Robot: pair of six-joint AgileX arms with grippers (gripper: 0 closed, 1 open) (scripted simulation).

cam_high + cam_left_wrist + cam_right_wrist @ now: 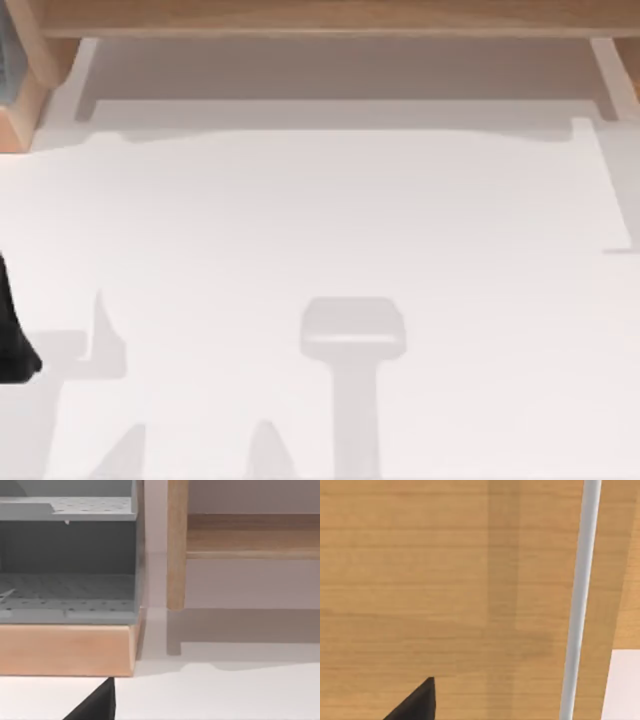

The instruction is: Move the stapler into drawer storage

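Left arm (12,330) is idling at nine o'clock by the grey organiser (67,555), right gripper (415,702) is facing a wood panel (445,580), presumably the drawer; finger states untellable.

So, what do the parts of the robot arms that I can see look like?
Little shows. The left arm is a plain matte black shape at the table's left edge. Each wrist view shows one black, pointed, wedge-like tool tip: left tool, right tool. No cables or markings.

Grey perforated drawer storage (67,587), open-fronted, on wooden base (65,650).
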